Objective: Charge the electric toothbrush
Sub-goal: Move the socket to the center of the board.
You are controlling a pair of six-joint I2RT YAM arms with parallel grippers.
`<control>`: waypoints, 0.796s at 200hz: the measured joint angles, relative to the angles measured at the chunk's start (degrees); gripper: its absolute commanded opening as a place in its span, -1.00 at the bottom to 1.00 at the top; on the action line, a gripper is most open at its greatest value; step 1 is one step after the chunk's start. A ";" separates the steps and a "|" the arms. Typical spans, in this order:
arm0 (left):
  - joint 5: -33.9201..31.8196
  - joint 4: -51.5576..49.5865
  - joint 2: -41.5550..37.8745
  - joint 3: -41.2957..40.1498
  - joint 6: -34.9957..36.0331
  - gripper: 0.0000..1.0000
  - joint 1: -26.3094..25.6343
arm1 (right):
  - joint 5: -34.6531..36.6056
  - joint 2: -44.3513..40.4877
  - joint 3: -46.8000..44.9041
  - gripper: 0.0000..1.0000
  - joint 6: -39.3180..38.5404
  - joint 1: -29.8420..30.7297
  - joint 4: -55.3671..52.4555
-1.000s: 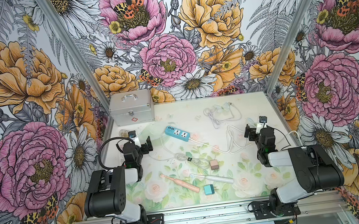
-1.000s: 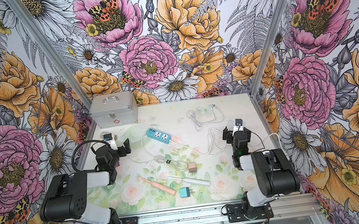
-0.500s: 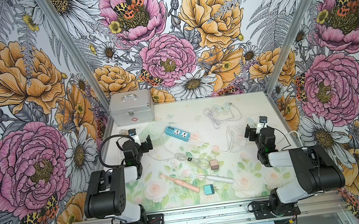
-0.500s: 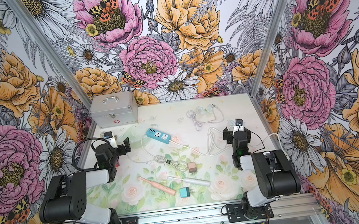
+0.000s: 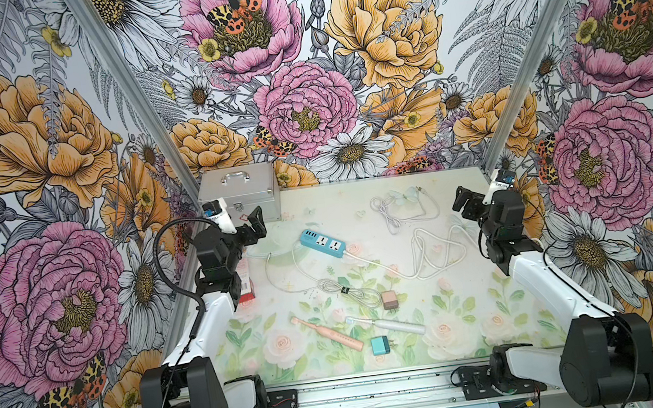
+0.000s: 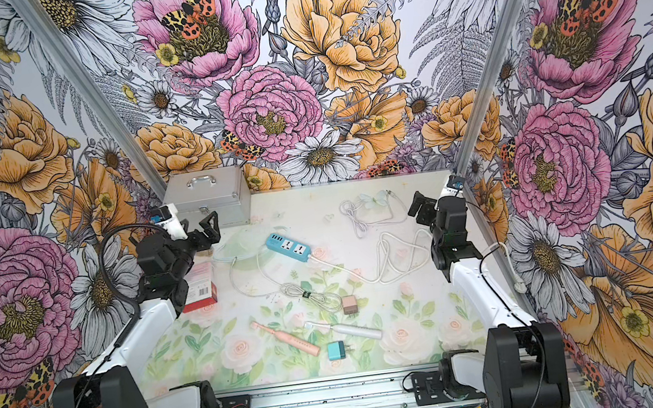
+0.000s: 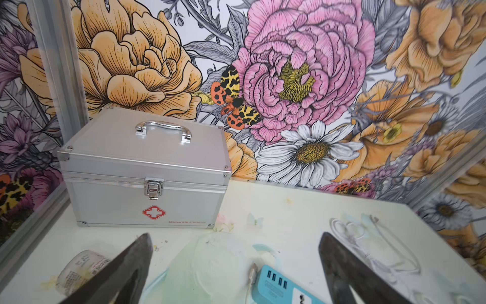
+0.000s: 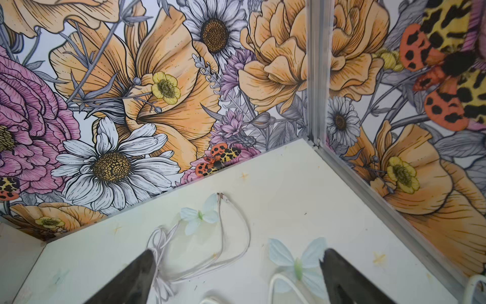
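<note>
A pink electric toothbrush (image 5: 327, 334) (image 6: 285, 338) and a white electric toothbrush (image 5: 384, 324) (image 6: 345, 328) lie side by side near the table's front. A teal charger plug (image 5: 380, 344) lies just in front of them, and a brown adapter (image 5: 389, 299) with a bundled cable (image 5: 347, 290) lies behind them. The blue power strip (image 5: 323, 243) (image 7: 278, 285) sits mid-table. My left gripper (image 5: 250, 228) (image 7: 235, 237) hovers open at the back left, to the left of the strip. My right gripper (image 5: 463, 204) (image 8: 238, 252) hovers open at the back right, holding nothing.
A silver first-aid case (image 5: 237, 190) (image 7: 144, 171) stands in the back left corner. A red box (image 6: 200, 286) lies under the left arm. A loose white cable (image 5: 400, 209) (image 8: 231, 237) lies at the back right, and the strip's cord (image 5: 426, 252) loops toward the right arm.
Both arms have lifted and swung toward the back of the table. Both grippers stay open and nothing on the table has moved.
</note>
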 measured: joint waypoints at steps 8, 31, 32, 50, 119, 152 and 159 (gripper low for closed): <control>2.64 0.55 1.18 0.66 -3.34 0.97 1.66 | -0.79 1.20 0.37 0.99 0.81 0.00 -1.64; 7.08 0.46 4.92 1.60 -9.64 0.97 4.17 | -2.60 4.55 1.09 0.99 3.45 3.13 -7.61; 7.10 0.44 4.96 1.57 -9.81 0.97 4.17 | -2.62 4.61 1.14 0.99 3.54 3.28 -7.80; 4.33 -3.34 3.21 0.35 -9.31 0.97 1.29 | -3.28 7.30 3.26 0.99 5.86 8.66 -12.26; -4.87 -13.18 -2.14 3.78 -1.27 0.97 -13.03 | -5.18 15.78 8.59 0.99 17.05 30.49 -17.14; -9.40 -14.80 -4.94 1.95 -2.51 0.97 -11.39 | -5.35 21.03 11.17 0.99 21.31 37.83 -17.97; -10.27 -14.99 -5.70 1.86 -2.62 0.97 -11.30 | -5.38 22.05 11.74 0.99 21.90 38.99 -17.90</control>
